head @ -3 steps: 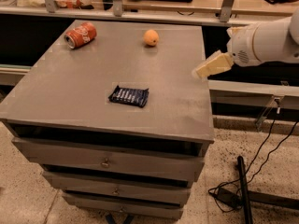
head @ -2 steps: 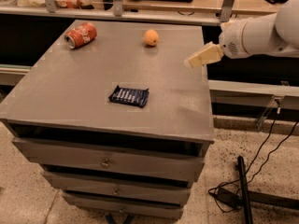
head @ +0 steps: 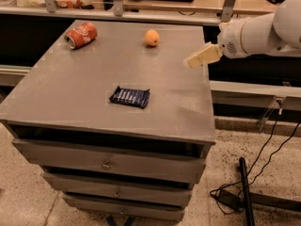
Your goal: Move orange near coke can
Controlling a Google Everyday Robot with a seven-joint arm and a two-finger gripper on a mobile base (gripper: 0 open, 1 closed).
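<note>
The orange [head: 151,37] sits on the grey cabinet top [head: 94,88] near its far edge, right of centre. The coke can [head: 81,35] lies on its side at the far left of the top, well apart from the orange. My gripper [head: 194,60] comes in from the right on a white arm, above the cabinet's right edge, to the right of the orange and a little nearer the front than it. It holds nothing that I can see.
A dark blue snack wrapper [head: 130,97] lies flat in the middle of the cabinet top. Drawers run down the cabinet front. A glass-fronted counter stands behind. Black cables [head: 244,192] lie on the speckled floor at the right.
My gripper and arm have moved left and toward the far side, closer to the orange. The orange, can and wrapper have not moved.
</note>
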